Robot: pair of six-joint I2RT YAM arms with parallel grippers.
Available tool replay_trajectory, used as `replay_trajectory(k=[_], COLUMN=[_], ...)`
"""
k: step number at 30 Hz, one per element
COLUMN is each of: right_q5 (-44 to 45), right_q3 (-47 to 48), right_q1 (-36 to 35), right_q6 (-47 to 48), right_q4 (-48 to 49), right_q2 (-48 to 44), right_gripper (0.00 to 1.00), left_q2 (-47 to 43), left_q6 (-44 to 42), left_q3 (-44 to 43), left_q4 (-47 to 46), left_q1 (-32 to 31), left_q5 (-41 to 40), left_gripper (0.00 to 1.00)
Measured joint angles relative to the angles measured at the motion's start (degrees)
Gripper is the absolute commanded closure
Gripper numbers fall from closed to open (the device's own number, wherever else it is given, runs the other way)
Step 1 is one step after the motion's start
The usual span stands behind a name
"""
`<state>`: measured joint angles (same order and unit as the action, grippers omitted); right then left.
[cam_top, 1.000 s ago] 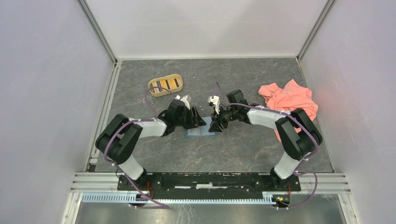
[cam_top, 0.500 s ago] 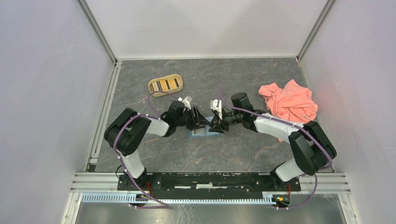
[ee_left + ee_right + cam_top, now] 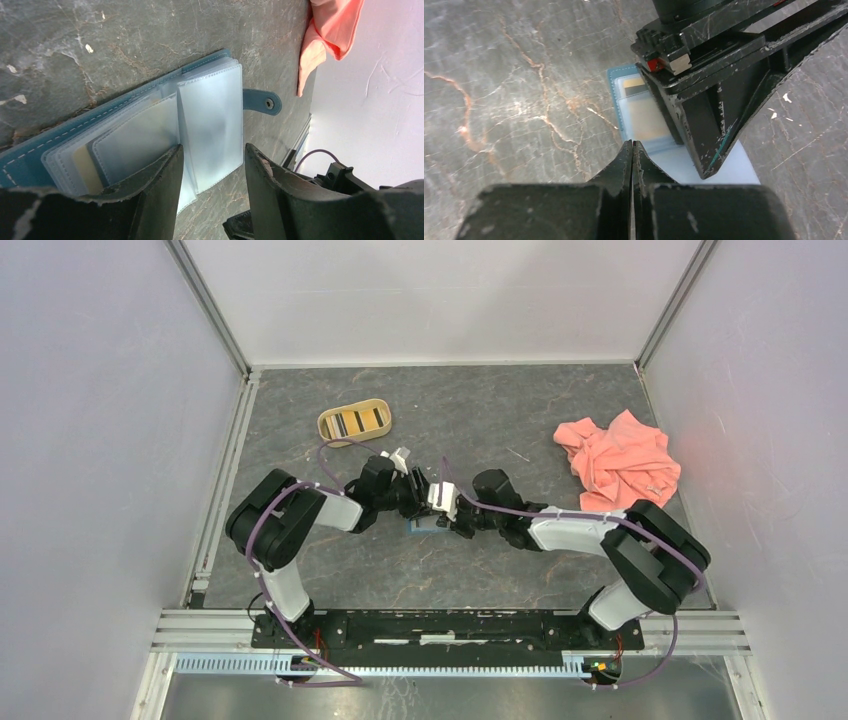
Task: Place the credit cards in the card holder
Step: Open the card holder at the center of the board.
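The teal-blue card holder lies open on the table, its light blue sleeves up, and is mostly hidden under both grippers in the top view. A yellow-gold card sits inside a sleeve. My left gripper is open, with one finger resting on a sleeve page. My right gripper is shut at the holder's near edge, next to the left gripper, and nothing shows between its jaws. More credit cards, black and yellow, stand in the tan oval tray at the back left.
A crumpled pink cloth lies at the right of the table and shows in the left wrist view. The holder's strap with a snap sticks out to one side. White walls with metal rails enclose the table.
My right gripper has moved left and down onto the card holder, close against the left gripper. The left gripper has stayed on the holder.
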<state>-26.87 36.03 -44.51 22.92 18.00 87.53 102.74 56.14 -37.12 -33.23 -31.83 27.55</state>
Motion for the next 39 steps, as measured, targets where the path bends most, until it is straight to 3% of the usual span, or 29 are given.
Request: replay_trajectory(k=[9,16,25,31,39], right_q5=[9.75,13.79,13.31,11.58,8.70], right_q3=[2.49,7.06,8.17,8.46,8.81], right_q1=[-3.74,-4.35,-3.78,-2.34,0.33], right_q6=[3.61,6.78,9.03,8.44,5.38], right_q4=[0.44,-5.03,-6.95,-8.72,-9.25], right_q2=[4.57,8.59,8.98,8.98,9.09], right_gripper=[1.00,1.00,1.00,1.00,1.00], left_q2=[0.00,-0.85,-14.51,-22.01,-23.45], left_q6=[0.68,0.74,-3.10,-4.22,-4.11], left_q3=[0.00,-0.50,-0.96,0.61,7.02], left_q4=[0.07,1.70,10.67,13.25,15.65], left_q1=[0.11,0.66,2.49,2.91,2.99], left_q5=[0.09,0.02,-5.55,-9.57,-12.00], left_gripper=[0.43,0.39,0.32,0.34,0.39])
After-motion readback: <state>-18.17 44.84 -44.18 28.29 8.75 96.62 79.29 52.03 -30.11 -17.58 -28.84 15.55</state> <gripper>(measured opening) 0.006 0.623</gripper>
